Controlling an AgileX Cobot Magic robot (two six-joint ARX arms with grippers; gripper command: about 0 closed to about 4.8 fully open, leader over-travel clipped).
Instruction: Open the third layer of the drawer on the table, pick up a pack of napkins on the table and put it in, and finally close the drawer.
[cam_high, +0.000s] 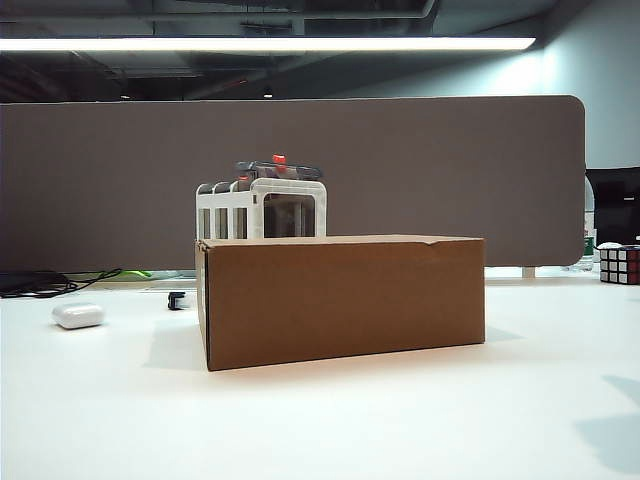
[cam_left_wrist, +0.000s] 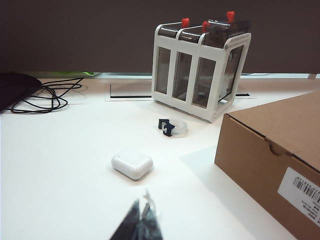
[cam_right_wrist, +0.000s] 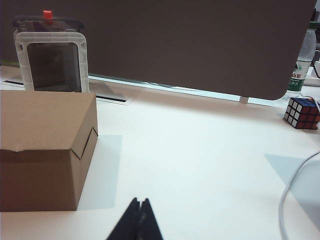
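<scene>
White-framed smoky drawer (cam_left_wrist: 200, 67) behind matte cardboard box (cam_high: 340, 298); left gripper (cam_left_wrist: 140, 222), right gripper (cam_right_wrist: 139, 220), jaws shut, empty.

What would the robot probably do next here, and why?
Probably reach the left claw toward the drawer cabinet and go for a red knob. The cabinet lies on its back behind the cardboard box, knobs up, drawers shut; both claws, left and right, are shut and hold nothing.

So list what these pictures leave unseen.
- Pack of napkins: in no view.
- Drawer: exterior view, lower part behind the cardboard box; it lies on its back, knobs up.
- Box label: left wrist view, cut by the edge.
- Left gripper, right gripper: only closed tips show.
</scene>
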